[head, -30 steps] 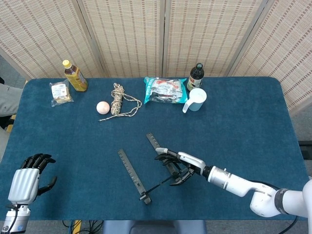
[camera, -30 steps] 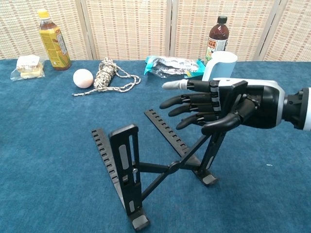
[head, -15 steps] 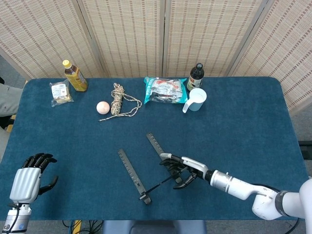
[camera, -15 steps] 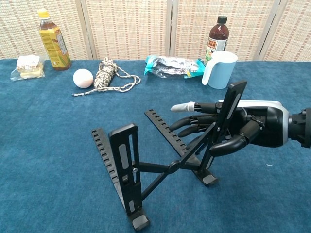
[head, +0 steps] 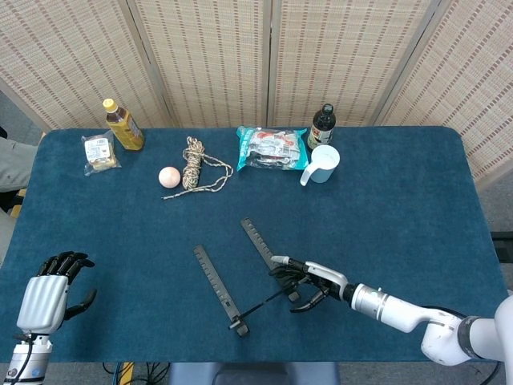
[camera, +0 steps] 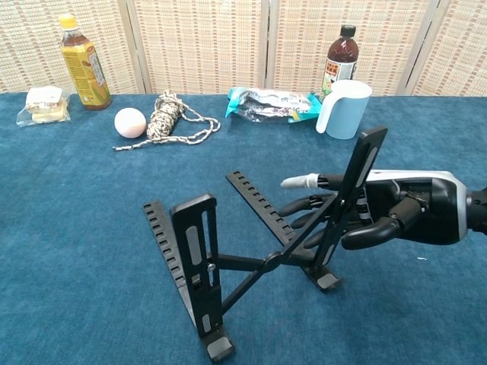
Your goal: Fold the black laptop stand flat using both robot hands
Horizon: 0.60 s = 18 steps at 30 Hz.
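The black laptop stand [head: 216, 285] [camera: 194, 243] stands unfolded at the front middle of the blue table, both toothed rails on the cloth and both uprights raised. My right hand [head: 309, 281] [camera: 403, 213] is at the stand's right upright [camera: 364, 163]. Its fingers [camera: 308, 181] reach left behind the bar, spread apart, and the thumb curls close to the bar's near side. I cannot tell whether it touches the bar. My left hand [head: 44, 293] hovers over the table's front left corner, holding nothing, and only the head view shows it.
Along the back of the table stand a yellow-capped tea bottle [head: 123, 125], a snack packet [head: 99, 152], a pale ball [head: 169, 177], a coiled rope [head: 195, 166], a plastic bag [head: 272, 148], a dark bottle [head: 321, 127] and a light blue cup [head: 323, 163]. Woven screens stand behind the table.
My right hand has dropped and drawn back to the right, its fingers staying behind the right upright. The stand and my left hand have hardly moved.
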Each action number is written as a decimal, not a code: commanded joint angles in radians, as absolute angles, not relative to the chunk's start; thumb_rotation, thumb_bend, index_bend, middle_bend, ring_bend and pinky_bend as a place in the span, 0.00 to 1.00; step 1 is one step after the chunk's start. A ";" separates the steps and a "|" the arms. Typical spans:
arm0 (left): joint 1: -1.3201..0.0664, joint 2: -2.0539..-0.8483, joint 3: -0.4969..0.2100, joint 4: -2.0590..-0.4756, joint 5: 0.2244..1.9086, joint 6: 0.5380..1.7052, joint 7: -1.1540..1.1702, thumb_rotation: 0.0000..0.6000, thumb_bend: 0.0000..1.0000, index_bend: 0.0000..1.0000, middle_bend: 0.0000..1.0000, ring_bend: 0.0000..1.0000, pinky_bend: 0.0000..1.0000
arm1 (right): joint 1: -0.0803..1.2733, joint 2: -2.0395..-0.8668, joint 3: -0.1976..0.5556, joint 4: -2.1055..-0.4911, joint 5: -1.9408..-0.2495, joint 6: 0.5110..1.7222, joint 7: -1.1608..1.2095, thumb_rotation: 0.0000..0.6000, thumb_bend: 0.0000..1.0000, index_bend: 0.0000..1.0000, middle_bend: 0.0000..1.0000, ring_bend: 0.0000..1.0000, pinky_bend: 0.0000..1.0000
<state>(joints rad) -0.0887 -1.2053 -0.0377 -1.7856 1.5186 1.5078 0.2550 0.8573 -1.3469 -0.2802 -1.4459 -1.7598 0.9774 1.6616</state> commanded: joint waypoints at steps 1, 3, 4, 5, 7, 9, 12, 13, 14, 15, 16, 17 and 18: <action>-0.089 -1.205 -0.038 -1.785 1.519 1.508 0.254 1.00 0.25 0.34 0.25 0.17 0.17 | 0.860 -1.341 -0.295 -1.446 -1.771 0.986 1.700 1.00 0.00 0.00 0.18 0.12 0.21; -0.090 -1.205 -0.039 -1.784 1.519 1.507 0.253 1.00 0.25 0.34 0.25 0.17 0.16 | 0.860 -1.340 -0.299 -1.442 -1.774 0.989 1.714 1.00 0.00 0.00 0.18 0.12 0.21; -0.091 -1.205 -0.039 -1.783 1.519 1.506 0.252 1.00 0.25 0.34 0.25 0.17 0.16 | 0.860 -1.340 -0.301 -1.441 -1.776 0.992 1.722 1.00 0.00 0.00 0.18 0.12 0.21; -0.092 -1.206 -0.039 -1.782 1.519 1.505 0.250 1.00 0.25 0.34 0.25 0.17 0.17 | 0.860 -1.339 -0.303 -1.440 -1.778 0.995 1.727 1.00 0.00 0.00 0.18 0.12 0.21; -0.095 -1.205 -0.040 -1.780 1.519 1.501 0.247 1.00 0.25 0.34 0.25 0.17 0.16 | 0.859 -1.339 -0.307 -1.437 -1.781 1.002 1.738 1.00 0.00 0.00 0.18 0.12 0.21; -0.102 -1.201 -0.039 -1.775 1.519 1.487 0.238 1.00 0.25 0.34 0.25 0.17 0.17 | 0.857 -1.337 -0.307 -1.434 -1.782 1.011 1.740 1.00 0.00 0.00 0.18 0.12 0.21; -0.124 -1.189 -0.041 -1.764 1.520 1.450 0.202 1.00 0.25 0.34 0.26 0.17 0.16 | 0.849 -1.331 -0.294 -1.434 -1.768 1.028 1.716 1.00 0.00 0.00 0.18 0.12 0.21; -0.132 -1.185 -0.042 -1.761 1.518 1.437 0.190 1.00 0.25 0.34 0.27 0.17 0.16 | 0.845 -1.327 -0.289 -1.438 -1.763 1.037 1.711 1.00 0.00 0.00 0.18 0.12 0.21; -0.140 -1.180 -0.044 -1.756 1.517 1.423 0.178 1.00 0.25 0.34 0.27 0.17 0.16 | 0.842 -1.321 -0.283 -1.443 -1.760 1.047 1.706 1.00 0.00 0.00 0.18 0.12 0.21; -0.149 -1.176 -0.045 -1.752 1.517 1.409 0.164 1.00 0.25 0.34 0.27 0.17 0.16 | 0.840 -1.314 -0.277 -1.449 -1.758 1.059 1.699 1.00 0.00 0.00 0.18 0.12 0.21; -0.161 -1.171 -0.046 -1.745 1.518 1.389 0.142 1.00 0.25 0.33 0.27 0.17 0.17 | 0.836 -1.302 -0.269 -1.458 -1.756 1.075 1.689 1.00 0.00 0.00 0.18 0.12 0.21; -0.171 -1.169 -0.046 -1.740 1.519 1.374 0.123 1.00 0.25 0.33 0.27 0.17 0.17 | 0.833 -1.292 -0.263 -1.466 -1.755 1.089 1.680 1.00 0.00 0.00 0.18 0.12 0.21; -0.183 -1.167 -0.046 -1.729 1.521 1.354 0.097 1.00 0.25 0.33 0.27 0.17 0.17 | 0.829 -1.276 -0.254 -1.479 -1.753 1.107 1.669 1.00 0.00 0.00 0.18 0.12 0.21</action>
